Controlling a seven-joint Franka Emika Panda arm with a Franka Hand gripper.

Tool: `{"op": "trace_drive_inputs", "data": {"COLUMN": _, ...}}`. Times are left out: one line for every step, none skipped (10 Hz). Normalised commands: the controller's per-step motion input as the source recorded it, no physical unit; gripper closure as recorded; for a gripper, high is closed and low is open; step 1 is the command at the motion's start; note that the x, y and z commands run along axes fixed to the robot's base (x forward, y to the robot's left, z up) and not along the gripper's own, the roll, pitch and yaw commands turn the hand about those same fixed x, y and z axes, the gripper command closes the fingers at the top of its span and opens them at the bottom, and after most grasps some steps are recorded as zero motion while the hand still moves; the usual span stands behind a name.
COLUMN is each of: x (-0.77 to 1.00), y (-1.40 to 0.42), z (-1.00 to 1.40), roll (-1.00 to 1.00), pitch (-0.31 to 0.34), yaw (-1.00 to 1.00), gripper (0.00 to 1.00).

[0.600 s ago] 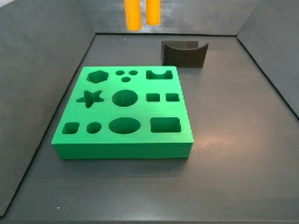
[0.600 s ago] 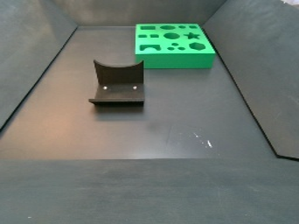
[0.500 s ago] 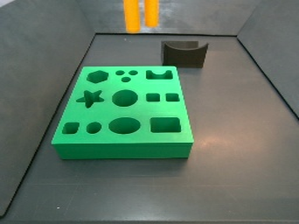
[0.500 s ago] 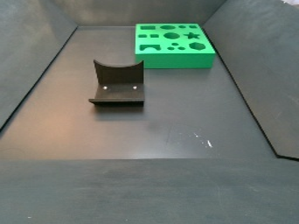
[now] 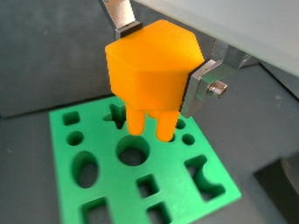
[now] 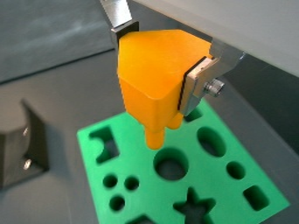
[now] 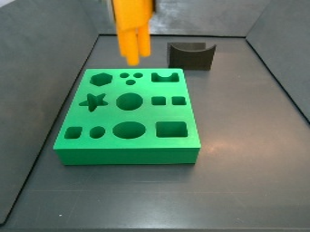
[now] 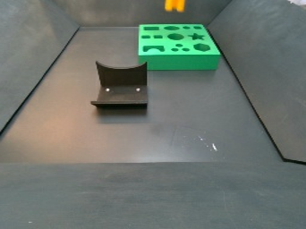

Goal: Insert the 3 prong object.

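The 3 prong object [image 5: 156, 77] hung prongs-down above the middle of the green shape-sorter block [image 7: 130, 157], clear of its surface, clamped in the gripper [image 6: 163, 66] whose silver fingers [image 5: 201, 80] pressed its flanks. In a side view the piece [image 7: 130, 27] appeared near the 12 o'clock edge of the block, but was roughly over the large round hole in the middle. The dark fixture [image 7: 191, 54] sat at about 1 o'clock, well apart. Lowered out of line, the prongs would likely catch the hole rims and jam.
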Motion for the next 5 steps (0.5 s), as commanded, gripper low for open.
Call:
{"op": "trace_drive_inputs", "data": {"x": -0.35, "y": 0.52, "z": -0.91, "roll": 0.1, "pitch": -0.214, "yaw": 0.53, "gripper": 1.0}}
{"op": "trace_drive_inputs", "data": {"x": -0.19, "y": 0.68, "z": -0.69, "roll": 0.17, "pitch": -0.069, "yaw": 0.31, "gripper": 1.0}}
{"op": "trace_drive_inputs", "data": {"x": -0.16, "y": 0.7, "z": -0.63, "roll": 0.15, "pitch": -0.043, "yaw": 0.28, "gripper": 1.0}}
{"op": "trace_drive_inputs", "data": {"x": -0.11, "y": 0.51, "z": -0.53, "roll": 0.11, "pitch": -0.039, "yaw": 0.0, "gripper": 1.0}}
{"op": "trace_drive_inputs", "data": {"x": 0.0, "y": 0.39, "z": -0.44, "roll": 0.01, "pitch": 0.0, "yaw": -0.01, "gripper": 1.0}}
